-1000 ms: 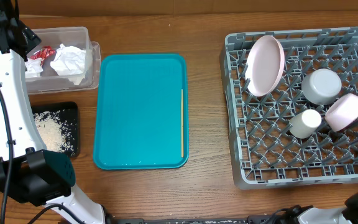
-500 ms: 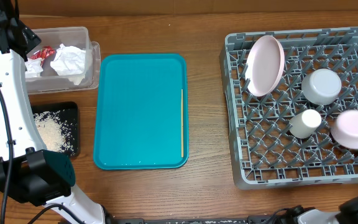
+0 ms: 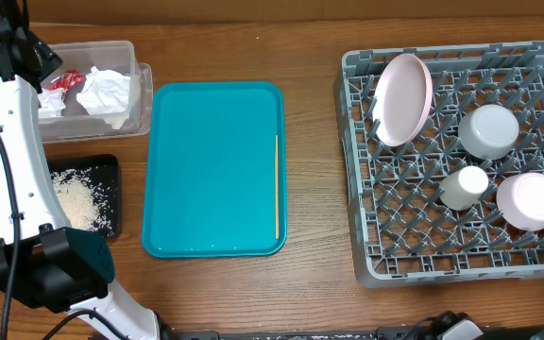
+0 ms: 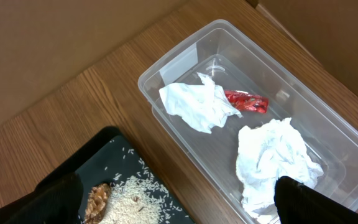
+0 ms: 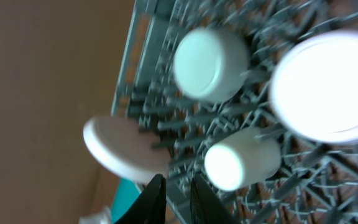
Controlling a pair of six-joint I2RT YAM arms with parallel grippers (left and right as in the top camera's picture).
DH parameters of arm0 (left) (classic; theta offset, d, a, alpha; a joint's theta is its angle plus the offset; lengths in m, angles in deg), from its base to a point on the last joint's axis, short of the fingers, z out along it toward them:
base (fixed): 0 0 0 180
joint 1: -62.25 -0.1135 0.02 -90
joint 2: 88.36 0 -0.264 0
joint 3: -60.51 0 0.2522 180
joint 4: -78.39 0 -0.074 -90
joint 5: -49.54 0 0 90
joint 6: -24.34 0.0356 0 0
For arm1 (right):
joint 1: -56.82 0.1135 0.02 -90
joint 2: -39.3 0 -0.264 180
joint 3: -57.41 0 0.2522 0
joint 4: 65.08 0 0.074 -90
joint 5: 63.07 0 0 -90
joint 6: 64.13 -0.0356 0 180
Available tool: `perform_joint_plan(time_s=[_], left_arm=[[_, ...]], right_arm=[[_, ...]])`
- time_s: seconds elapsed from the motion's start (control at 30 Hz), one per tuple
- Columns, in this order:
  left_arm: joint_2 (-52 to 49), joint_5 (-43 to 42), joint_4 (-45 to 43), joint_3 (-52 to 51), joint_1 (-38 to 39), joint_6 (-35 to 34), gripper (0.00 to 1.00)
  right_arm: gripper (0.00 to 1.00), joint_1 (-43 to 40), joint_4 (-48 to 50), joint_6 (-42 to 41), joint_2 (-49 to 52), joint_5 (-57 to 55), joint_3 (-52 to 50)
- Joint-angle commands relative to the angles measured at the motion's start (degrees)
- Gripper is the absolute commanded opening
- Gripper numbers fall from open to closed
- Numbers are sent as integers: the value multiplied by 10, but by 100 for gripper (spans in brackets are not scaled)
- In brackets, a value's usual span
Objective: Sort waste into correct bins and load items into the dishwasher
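Observation:
The grey dish rack [image 3: 423,236] holds the pink plate [image 3: 402,99] on edge, one whitish bowl [image 3: 488,130], the white cup [image 3: 464,186] and a second bowl [image 3: 530,200], bottom up. The clear tub [image 3: 143,94] holds napkins [image 3: 105,92] and the red wrapper [image 3: 58,82]. The black tray [image 3: 111,165] holds rice [image 3: 76,198]. My left gripper [image 4: 179,202] is wide open and empty above the tub [image 4: 173,53] and the black tray [image 4: 104,162]. My right gripper [image 5: 177,186] is out of the overhead view. It is off to the side of the rack [image 5: 143,81], fingers almost together, with nothing between them.
The big teal tray [image 3: 215,170] lies mid-table with a thin wooden stick [image 3: 277,184] along its right side. My left arm [image 3: 12,142] stands along the left edge. A brown food bit [image 4: 98,196] lies beside the rice [image 4: 138,196].
My right gripper let go of the second bowl and left the overhead view to the right. The bowl now rests bottom up in the rack. The left arm has not moved.

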Motion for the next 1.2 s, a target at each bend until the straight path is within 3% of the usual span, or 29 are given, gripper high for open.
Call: perform_joint_plan(time_s=[0.0, 0.2, 0.27, 0.37, 0.4, 0.53, 0.7, 0.93, 1.17], left_arm=[[0, 2, 0, 3, 3, -8, 100], [0, 2, 0, 3, 3, -8, 100], [0, 2, 0, 3, 3, -8, 100], [0, 2, 0, 3, 3, -8, 100], [0, 2, 0, 3, 3, -8, 100], [0, 2, 0, 3, 3, -8, 100], [0, 2, 0, 3, 3, -8, 100], [0, 2, 0, 3, 3, -8, 100], [0, 2, 0, 3, 3, -8, 100]], right_arm=[[17, 86, -1, 12, -32, -19, 16], [23, 317, 32, -4, -78, -16, 16], [33, 417, 66, -40, -84, -49, 16], [62, 563, 113, -103, -74, -162, 16], [66, 612, 125, -126, -65, -210, 16], [67, 788, 163, -199, 1, -373, 16], [64, 929, 219, -237, 131, -473, 16], [57, 986, 274, -275, 304, -511, 16], [53, 989, 288, -275, 355, -536, 16]])
